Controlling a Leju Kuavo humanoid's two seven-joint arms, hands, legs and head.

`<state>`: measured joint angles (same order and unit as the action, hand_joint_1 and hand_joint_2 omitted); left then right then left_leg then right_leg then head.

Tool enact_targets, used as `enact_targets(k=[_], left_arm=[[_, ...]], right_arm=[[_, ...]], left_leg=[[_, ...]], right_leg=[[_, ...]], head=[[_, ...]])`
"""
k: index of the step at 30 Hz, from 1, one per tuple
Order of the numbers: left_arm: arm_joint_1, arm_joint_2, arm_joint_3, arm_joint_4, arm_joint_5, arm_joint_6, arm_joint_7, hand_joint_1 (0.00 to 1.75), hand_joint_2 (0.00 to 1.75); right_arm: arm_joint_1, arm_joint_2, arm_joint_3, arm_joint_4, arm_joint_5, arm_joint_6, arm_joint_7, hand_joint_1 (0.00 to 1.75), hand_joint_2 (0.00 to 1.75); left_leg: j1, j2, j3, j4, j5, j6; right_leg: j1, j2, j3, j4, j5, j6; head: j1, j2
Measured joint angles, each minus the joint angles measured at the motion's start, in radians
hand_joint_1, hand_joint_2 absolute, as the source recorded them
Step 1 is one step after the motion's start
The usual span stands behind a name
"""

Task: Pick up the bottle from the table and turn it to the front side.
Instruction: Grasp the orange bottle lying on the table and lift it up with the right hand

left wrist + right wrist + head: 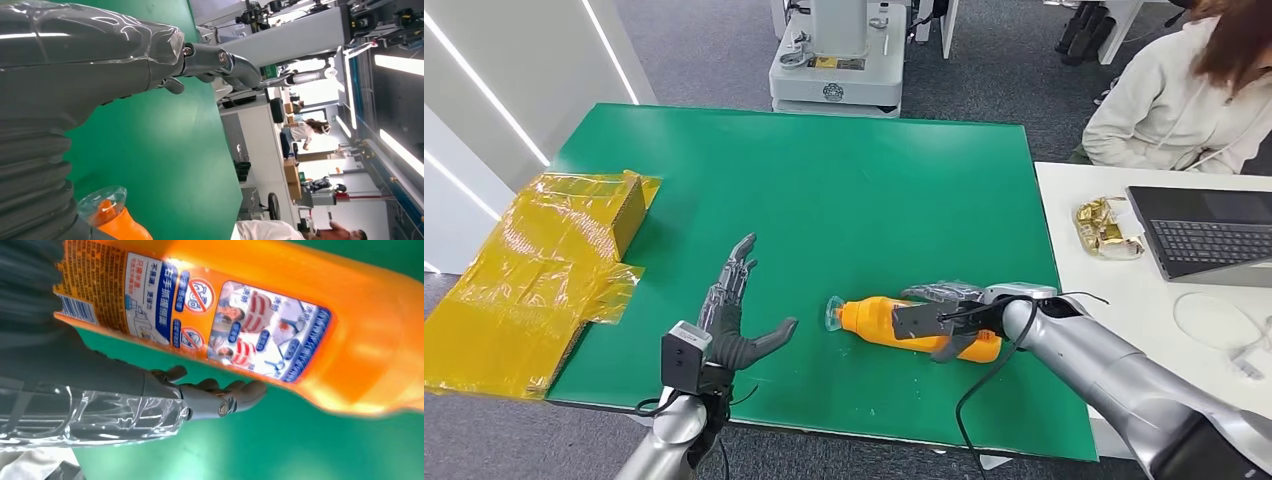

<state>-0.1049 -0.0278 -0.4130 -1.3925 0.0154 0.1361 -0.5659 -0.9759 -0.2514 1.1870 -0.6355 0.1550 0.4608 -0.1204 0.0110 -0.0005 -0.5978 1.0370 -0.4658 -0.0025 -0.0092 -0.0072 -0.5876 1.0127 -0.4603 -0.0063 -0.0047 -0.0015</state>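
Observation:
An orange bottle (879, 322) with a clear cap (835, 313) lies on its side on the green table (824, 190), cap pointing left. My right hand (939, 320) is wrapped over its middle, fingers (944, 292) behind it and thumb in front. In the right wrist view the printed label (240, 325) of the bottle (350, 315) faces the camera and the fingertips touch the bottle's edge. My left hand (734, 320) is spread and holds nothing, left of the cap near the table's front edge. The left wrist view catches the bottle's cap (102, 205) beside my left hand (220, 62).
Yellow film-wrapped boxes (534, 270) lie at the table's left edge. A white table (1124, 300) on the right carries a laptop (1204, 235) and a gold object (1104, 225). A person (1174, 100) sits behind it. A white machine base (839, 60) stands beyond the far edge.

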Motion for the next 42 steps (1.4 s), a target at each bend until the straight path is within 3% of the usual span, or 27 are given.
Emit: enact_targets(k=[13, 17, 18, 21, 22, 29, 33, 35, 42], left_arm=[[0.006, -0.019, 0.015, -0.013, -0.009, -0.011, 0.025, 0.00, 1.75], [0.013, -0.024, 0.018, -0.018, -0.014, -0.017, 0.031, 0.00, 1.75], [0.015, -0.025, 0.019, -0.019, -0.015, -0.019, 0.032, 0.00, 1.75], [0.017, -0.030, 0.022, -0.020, -0.016, -0.026, 0.039, 0.00, 1.75], [0.017, -0.031, 0.024, -0.020, -0.017, -0.029, 0.041, 0.00, 1.75], [0.015, -0.041, 0.033, -0.020, -0.009, -0.040, 0.051, 0.00, 1.75], [0.015, -0.044, 0.035, -0.020, -0.003, -0.042, 0.054, 0.00, 1.75], [0.015, -0.045, 0.035, -0.020, -0.002, -0.043, 0.054, 0.00, 1.75], [0.021, -0.045, 0.039, -0.020, -0.006, -0.049, 0.053, 0.00, 1.75]], right_arm=[[0.000, -0.005, 0.056, 0.011, 0.044, -0.037, 0.026, 0.03, 1.75], [0.004, -0.018, 0.070, 0.002, 0.076, -0.056, 0.046, 0.21, 1.75], [0.006, -0.021, 0.074, -0.002, 0.086, -0.062, 0.050, 0.38, 1.75], [0.010, -0.030, 0.083, -0.016, 0.107, -0.068, 0.066, 1.28, 1.75], [0.010, -0.032, 0.084, -0.021, 0.114, -0.065, 0.074, 1.42, 1.75], [0.007, -0.053, 0.087, -0.059, 0.147, -0.041, 0.103, 1.41, 1.75], [0.006, -0.064, 0.091, -0.078, 0.166, -0.029, 0.115, 1.69, 1.75], [0.006, -0.071, 0.092, -0.089, 0.167, -0.025, 0.118, 1.75, 1.75], [0.051, -0.115, 0.053, -0.120, 0.070, -0.093, 0.048, 1.75, 1.75]], left_leg=[[0.000, 0.000, 0.000, 0.000, 0.000, 0.000], [0.000, 0.000, 0.000, 0.000, 0.000, 0.000], [0.000, 0.000, 0.000, 0.000, 0.000, 0.000], [0.000, 0.000, 0.000, 0.000, 0.000, 0.000], [0.000, 0.001, 0.001, 0.000, 0.000, 0.000], [0.000, 0.001, 0.002, 0.000, 0.000, 0.000], [0.000, 0.001, 0.003, 0.000, 0.000, 0.000], [0.000, 0.001, 0.003, 0.000, 0.000, 0.000], [0.000, 0.000, 0.002, 0.000, 0.000, 0.000]], right_leg=[[0.000, 0.000, 0.000, 0.000, 0.000, 0.000], [0.000, 0.000, 0.000, 0.000, 0.000, 0.000], [0.000, 0.000, 0.000, 0.000, 0.000, 0.000], [0.000, 0.001, 0.000, 0.000, 0.000, 0.000], [0.000, 0.001, 0.000, 0.000, 0.000, 0.000], [0.000, 0.001, 0.001, -0.001, 0.000, 0.000], [0.000, 0.001, 0.002, -0.001, 0.000, 0.000], [0.000, 0.001, 0.002, -0.001, 0.000, 0.000], [0.000, 0.000, 0.002, -0.001, 0.000, 0.000]], head=[[0.000, 0.000], [0.000, 0.000], [0.000, 0.000], [0.000, 0.000], [0.000, 0.000], [0.000, 0.000], [0.000, 0.000], [0.000, 0.000], [0.000, 0.000]])
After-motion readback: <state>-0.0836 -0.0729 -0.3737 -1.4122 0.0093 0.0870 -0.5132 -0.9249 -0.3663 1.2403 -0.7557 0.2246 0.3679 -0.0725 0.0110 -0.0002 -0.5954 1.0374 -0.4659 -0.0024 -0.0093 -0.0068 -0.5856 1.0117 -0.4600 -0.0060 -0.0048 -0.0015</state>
